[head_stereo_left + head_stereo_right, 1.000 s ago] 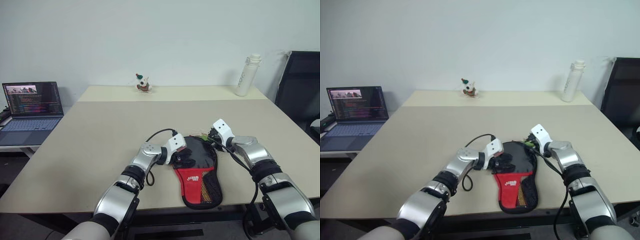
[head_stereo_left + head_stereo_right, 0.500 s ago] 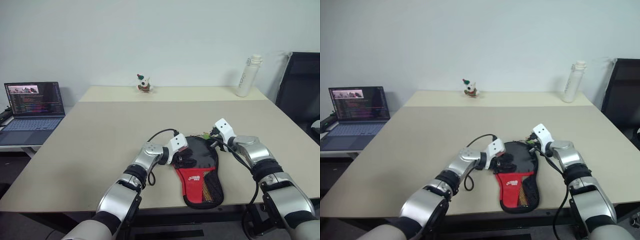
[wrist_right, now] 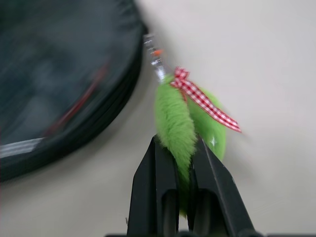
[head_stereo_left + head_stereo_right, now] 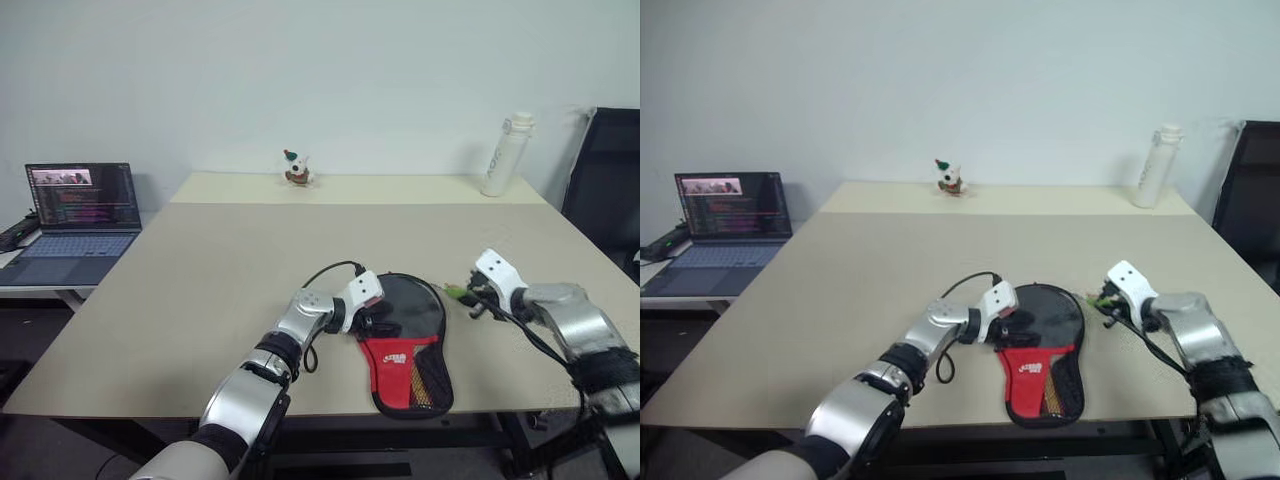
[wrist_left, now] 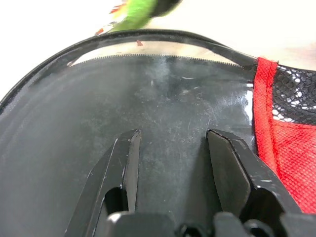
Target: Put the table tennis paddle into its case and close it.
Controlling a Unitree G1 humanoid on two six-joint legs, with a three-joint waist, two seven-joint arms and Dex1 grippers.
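The right pincer (image 3: 183, 163) is clenched on the green tag (image 3: 185, 126), likely to draw the zip round the case (image 4: 405, 335). The left pincer (image 5: 170, 148), fingers spread and grasping nothing, presses the case flat on the bench (image 4: 200, 270), steadying it just under its tips.

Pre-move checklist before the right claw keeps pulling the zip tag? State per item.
1. Right claw shut on the green pull tag: ok.
2. Left claw resting open on the case, steadying it: ok.
3. Paddle fully inside the case: cannot tell, only the dark clear face shows.
4. Zip fully closed around the round end: cannot tell.
5. Case flat on the table, but its handle end is right at the front edge: not ok.
6. Pull path free of the bottle and toy: ok.
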